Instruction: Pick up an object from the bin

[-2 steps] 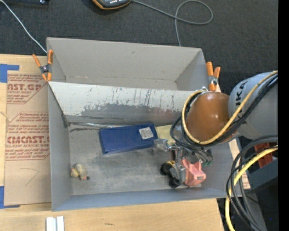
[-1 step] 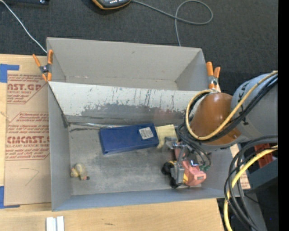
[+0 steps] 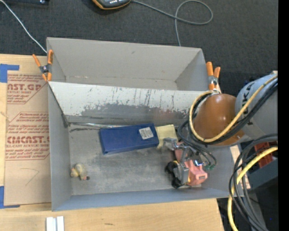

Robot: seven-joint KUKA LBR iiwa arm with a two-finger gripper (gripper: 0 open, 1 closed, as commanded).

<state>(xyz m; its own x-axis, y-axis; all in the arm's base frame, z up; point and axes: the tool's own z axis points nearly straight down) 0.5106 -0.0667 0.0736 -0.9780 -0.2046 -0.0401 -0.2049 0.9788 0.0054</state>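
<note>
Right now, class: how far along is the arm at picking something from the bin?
Done: the gripper is in the bin's near right corner, beside a pink thing. In hand: whether it holds anything is unclear. Left: the lift. The blue box, yellow block and beige piece lie on its floor.

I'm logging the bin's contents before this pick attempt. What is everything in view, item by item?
Bin: one, grey metal, middle of the view.
Flat box: one, blue with a white label, on the bin floor near the back wall.
Pale block: one, pale yellow, at the flat box's right end.
Small lump: one, beige, front left of the floor.
Pink thing: one, pink, front right, right beside the gripper; whether it is held cannot be told.
Cable: one, thin and pale, on the dark ground behind the bin.
Arm: one, orange-brown cover with yellow and black cables, reaching in from the right.
Gripper: one, dark, low over the floor's front right.
</note>
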